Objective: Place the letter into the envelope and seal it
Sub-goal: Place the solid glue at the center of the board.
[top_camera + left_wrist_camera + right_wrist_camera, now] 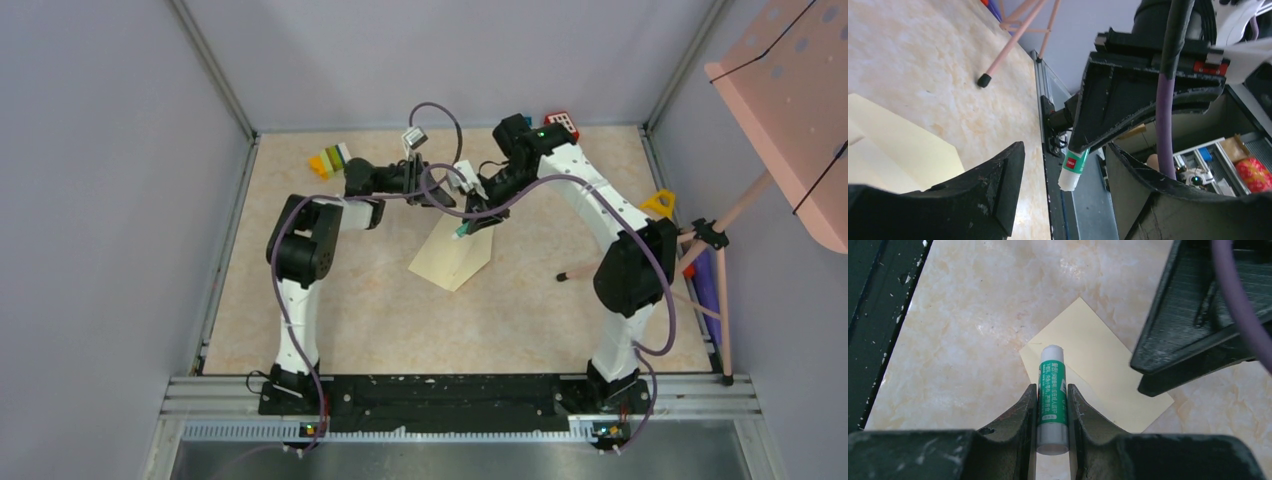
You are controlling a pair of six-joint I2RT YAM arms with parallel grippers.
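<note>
1. Right jaws: I am clamping these on a green-and-white glue stick (1052, 400). I am gripping its green barrel, and one white end is sticking out past the jaws and hanging over the envelope (1098, 365).
2. Left jaws: I am holding these wide apart and gripping nothing. They are hovering just beside the glue stick, above the envelope's far end.
3. Envelope: pale cream-yellow paper, lying flat on the worktop (380, 310). It is sitting directly beneath both sets of jaws, with one corner pointing toward my bases.
4. Pink stand leg (998, 57): its black tip is resting on the worktop to the right of the envelope, apart from it.
5. Coloured blocks (330, 160): sitting well beyond the envelope, toward the far left.
6. Yellow triangle (659, 204): sitting well to the right of the envelope.
</note>
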